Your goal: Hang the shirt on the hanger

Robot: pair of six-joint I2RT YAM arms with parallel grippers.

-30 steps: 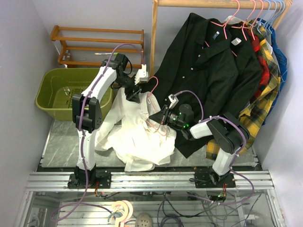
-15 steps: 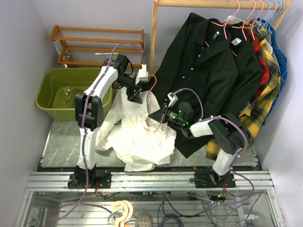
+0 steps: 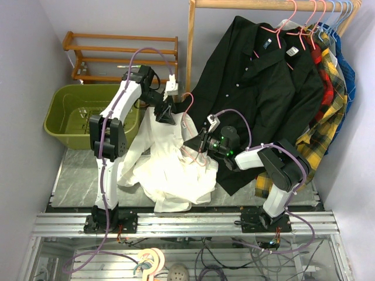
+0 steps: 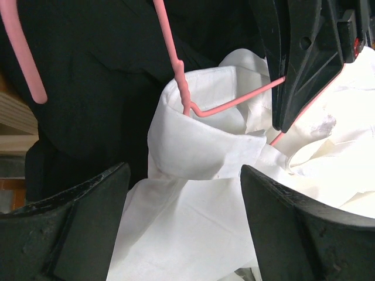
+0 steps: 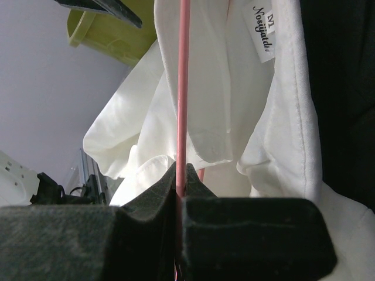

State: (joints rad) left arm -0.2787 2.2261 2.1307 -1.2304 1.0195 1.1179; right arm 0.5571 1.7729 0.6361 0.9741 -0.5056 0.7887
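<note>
- Lifted and drawn back toward the wooden rack post since a second ago: left gripper, fingers spread wide, holding nothing.
- Clamped shut on the thin pink wire hanger: right gripper.
- Only partly on that hanger, collar around the wire's neck, trailing onto the grey counter: large white long-sleeved shirt.
- Straight ahead of the left gripper: the collar; hanger stem near upright; left arm probably nearer for seating it.

shirt: thin white cloth, matt, creased | hanger: smooth pink wire, slight sheen | left fingers: matt black, grainy plastic
</note>
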